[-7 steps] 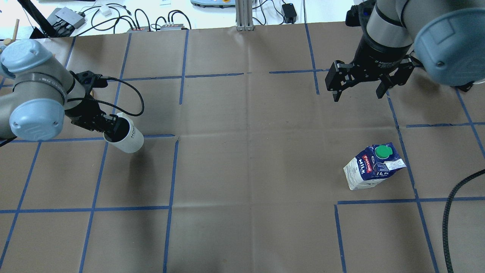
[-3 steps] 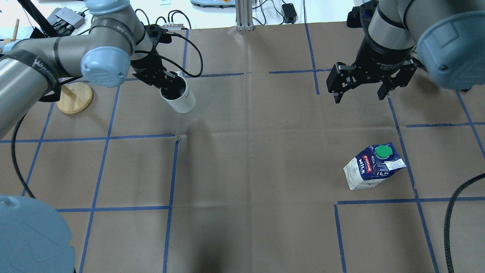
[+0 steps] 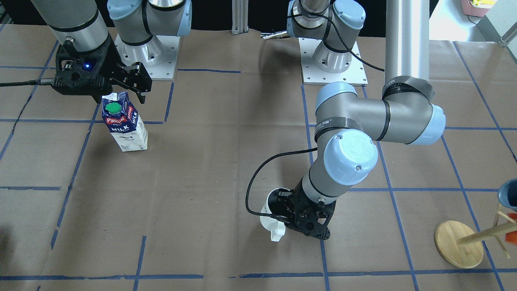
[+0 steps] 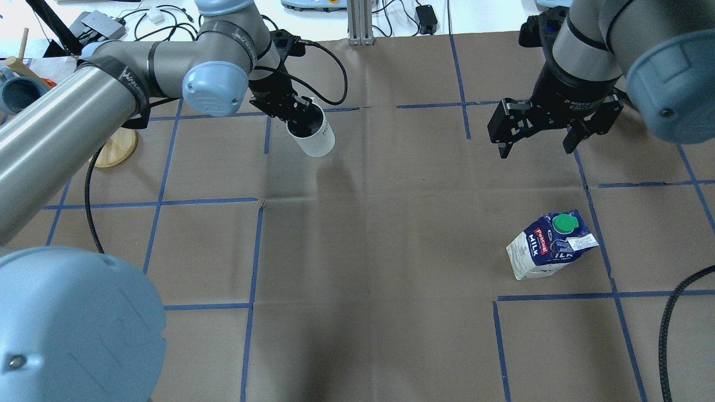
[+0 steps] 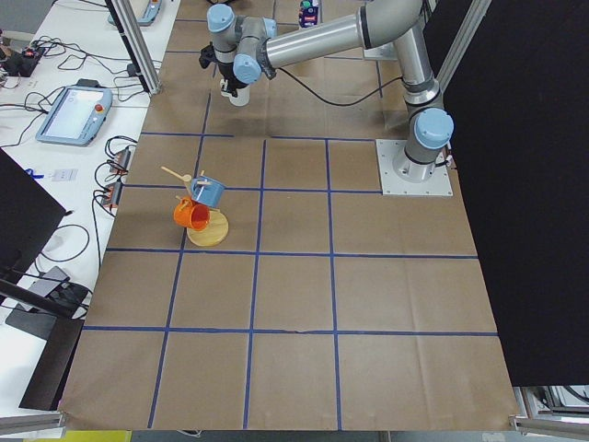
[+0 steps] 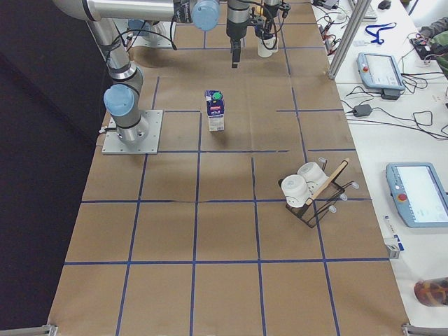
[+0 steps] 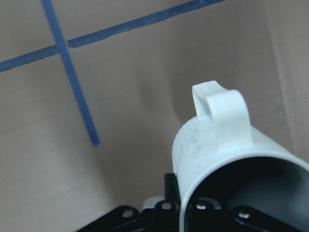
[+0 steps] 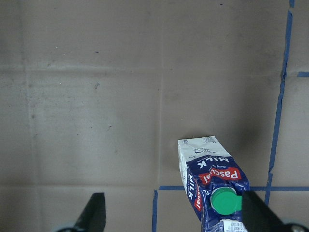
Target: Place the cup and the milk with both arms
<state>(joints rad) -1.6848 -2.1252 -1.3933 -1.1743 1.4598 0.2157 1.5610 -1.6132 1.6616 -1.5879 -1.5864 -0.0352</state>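
Note:
My left gripper (image 4: 294,111) is shut on the rim of the white cup (image 4: 314,138) and holds it tilted above the far middle of the table. The front view shows the cup (image 3: 270,211) with its handle pointing down beside the gripper (image 3: 301,218). The left wrist view shows the cup (image 7: 227,159) close up, with its dark inside. The blue-and-white milk carton (image 4: 550,245) stands upright on the table's right side. My right gripper (image 4: 535,151) is open and empty, above and beyond it. The right wrist view shows the milk (image 8: 212,186) between the open fingers (image 8: 94,215).
A wooden mug stand (image 4: 114,148) with a blue and an orange mug (image 5: 191,214) is at the far left. A rack with white cups (image 6: 308,190) stands toward the table's right end. Cables (image 4: 167,25) lie beyond the far edge. Blue tape lines grid the brown paper.
My left arm has swung the cup from the left side of the table up and right to the far middle. My right gripper has shifted slightly nearer and stayed open.

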